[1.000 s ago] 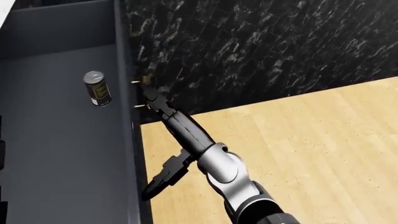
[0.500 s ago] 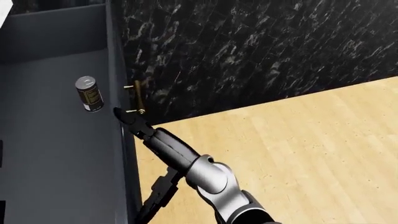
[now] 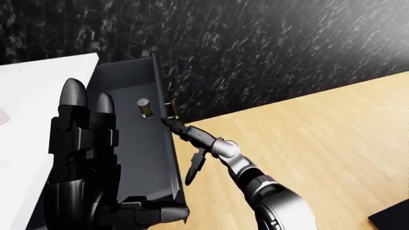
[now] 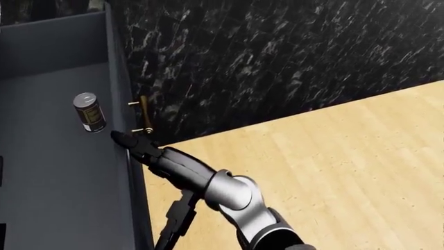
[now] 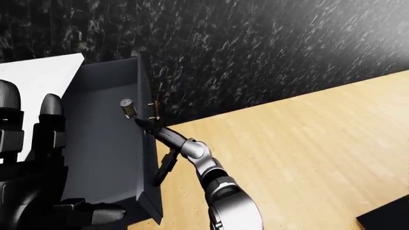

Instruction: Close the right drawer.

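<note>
One drawer wide open at head view left, can standing inside. Right hand on front panel top edge near brass handle, finger spread unclear. Left hand raised, fingers extended, empty. Closing not begun; whole push remains.

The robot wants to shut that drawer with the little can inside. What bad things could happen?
The small metal can stands upright in the open dark grey drawer, so a hard shove might tip it over. The right hand rests on the drawer's top edge, just beside the brass handle, so its fingers could slip off or get pinched as the drawer closes.
</note>
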Controlling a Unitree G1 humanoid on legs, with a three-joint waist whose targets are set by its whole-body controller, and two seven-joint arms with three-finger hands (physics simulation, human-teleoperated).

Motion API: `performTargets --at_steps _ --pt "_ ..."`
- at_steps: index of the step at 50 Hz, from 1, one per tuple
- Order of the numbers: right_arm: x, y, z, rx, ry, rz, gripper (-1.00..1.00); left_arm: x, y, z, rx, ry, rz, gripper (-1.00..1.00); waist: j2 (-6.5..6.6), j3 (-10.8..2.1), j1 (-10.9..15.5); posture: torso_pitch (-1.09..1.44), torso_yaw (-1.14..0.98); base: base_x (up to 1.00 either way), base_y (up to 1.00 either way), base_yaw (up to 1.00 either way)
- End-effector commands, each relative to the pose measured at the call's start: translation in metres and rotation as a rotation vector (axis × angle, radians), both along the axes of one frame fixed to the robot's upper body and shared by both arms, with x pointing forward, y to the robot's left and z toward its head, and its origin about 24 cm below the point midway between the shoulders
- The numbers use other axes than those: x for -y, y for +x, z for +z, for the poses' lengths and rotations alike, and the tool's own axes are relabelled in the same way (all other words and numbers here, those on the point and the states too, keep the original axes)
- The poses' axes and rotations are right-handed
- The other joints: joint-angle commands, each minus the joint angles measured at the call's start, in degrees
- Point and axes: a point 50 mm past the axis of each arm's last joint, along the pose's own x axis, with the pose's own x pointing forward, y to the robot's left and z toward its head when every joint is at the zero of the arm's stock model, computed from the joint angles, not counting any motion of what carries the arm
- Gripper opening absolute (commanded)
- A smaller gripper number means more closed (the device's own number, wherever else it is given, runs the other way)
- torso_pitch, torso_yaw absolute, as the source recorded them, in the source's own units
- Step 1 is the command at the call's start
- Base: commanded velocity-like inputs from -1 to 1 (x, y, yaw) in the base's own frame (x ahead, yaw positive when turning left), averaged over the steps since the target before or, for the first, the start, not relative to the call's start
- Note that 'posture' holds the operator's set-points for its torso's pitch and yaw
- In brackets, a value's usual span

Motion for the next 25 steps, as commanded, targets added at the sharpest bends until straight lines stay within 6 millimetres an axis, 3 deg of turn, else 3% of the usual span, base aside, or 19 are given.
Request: performTargets --at_steps 1,25 --pt "-0.022 -0.020 -0.012 -0.039 -0.110 0.222 1.00 0.000 -0.006 0.009 0.064 0.003 -0.002 1.00 0.13 -0.45 0.66 0.00 0.00 0.00 0.00 0.00" --pt "-0.037 -0.028 -0.013 -0.061 -0.167 0.317 1.00 -0.001 -0.006 0.010 0.068 0.002 0.000 1.00 0.90 -0.21 -0.34 0.00 0.00 0.00 0.00 0.00"
